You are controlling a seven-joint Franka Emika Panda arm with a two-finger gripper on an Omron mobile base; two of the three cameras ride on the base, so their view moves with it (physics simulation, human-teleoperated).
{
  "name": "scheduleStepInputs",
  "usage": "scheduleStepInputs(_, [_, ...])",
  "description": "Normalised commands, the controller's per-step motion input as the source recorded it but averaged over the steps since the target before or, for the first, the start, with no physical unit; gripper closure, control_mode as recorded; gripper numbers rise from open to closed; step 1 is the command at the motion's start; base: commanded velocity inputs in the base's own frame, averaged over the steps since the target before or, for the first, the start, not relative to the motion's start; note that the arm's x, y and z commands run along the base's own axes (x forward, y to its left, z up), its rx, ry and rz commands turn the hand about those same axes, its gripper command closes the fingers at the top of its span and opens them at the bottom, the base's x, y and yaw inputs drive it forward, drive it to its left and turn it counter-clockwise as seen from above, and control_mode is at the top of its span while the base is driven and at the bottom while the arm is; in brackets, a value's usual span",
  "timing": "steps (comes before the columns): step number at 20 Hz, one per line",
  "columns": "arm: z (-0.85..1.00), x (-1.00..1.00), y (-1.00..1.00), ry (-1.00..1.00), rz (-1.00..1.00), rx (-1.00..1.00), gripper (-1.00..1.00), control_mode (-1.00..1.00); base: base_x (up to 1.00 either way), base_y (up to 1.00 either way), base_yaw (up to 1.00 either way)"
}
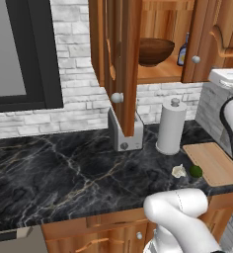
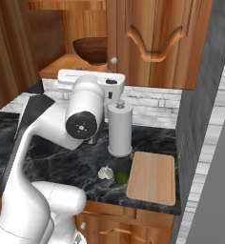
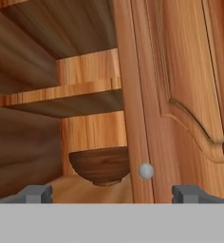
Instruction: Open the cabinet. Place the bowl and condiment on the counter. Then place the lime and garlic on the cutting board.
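Note:
The cabinet [image 1: 160, 20] has its left door [image 1: 124, 59] swung out and its right door [image 3: 180, 95] shut. On its lowest shelf sits the dark wooden bowl [image 1: 155, 51] [image 2: 92, 50] [image 3: 102, 166], with the blue-capped condiment [image 1: 182, 52] to its right, partly hidden by the shut door. My gripper [image 3: 111, 194] is open and empty, hanging in front of the cabinet and facing the bowl and the right door's knob [image 3: 146, 171], touching neither. The garlic [image 1: 178, 171] [image 2: 105, 173] and lime [image 1: 196, 171] [image 2: 121, 177] lie on the counter [image 1: 64, 168] just left of the cutting board [image 1: 212, 163] [image 2: 152, 177].
A toaster [image 1: 126, 133] stands under the open door's lower edge, and a paper-towel roll [image 1: 171, 126] [image 2: 120, 128] stands left of the board's back corner. A dark window [image 1: 15, 49] is at the left. A grey wall [image 2: 200, 119] bounds the counter on the right.

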Motion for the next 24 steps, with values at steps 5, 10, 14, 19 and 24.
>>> scheduleStepInputs(5, [-0.03,0.34,-0.12,0.0,0.0,-0.02,-1.0,-1.0,0.0,0.0,0.0])
scheduleStepInputs(10, [-0.15,0.23,-0.09,0.0,0.0,-0.06,-1.0,-1.0,0.0,0.0,0.0])
scheduleStepInputs(14, [-0.15,0.15,-0.07,0.0,0.0,-0.08,-1.0,-1.0,0.0,0.0,0.0])
scheduleStepInputs(19, [-0.02,0.07,0.0,0.01,0.0,-0.02,-1.0,-1.0,0.0,0.0,0.0])
scheduleStepInputs(24, [0.0,0.38,0.0,0.01,-0.09,0.0,-1.0,-1.0,0.0,0.0,0.0])
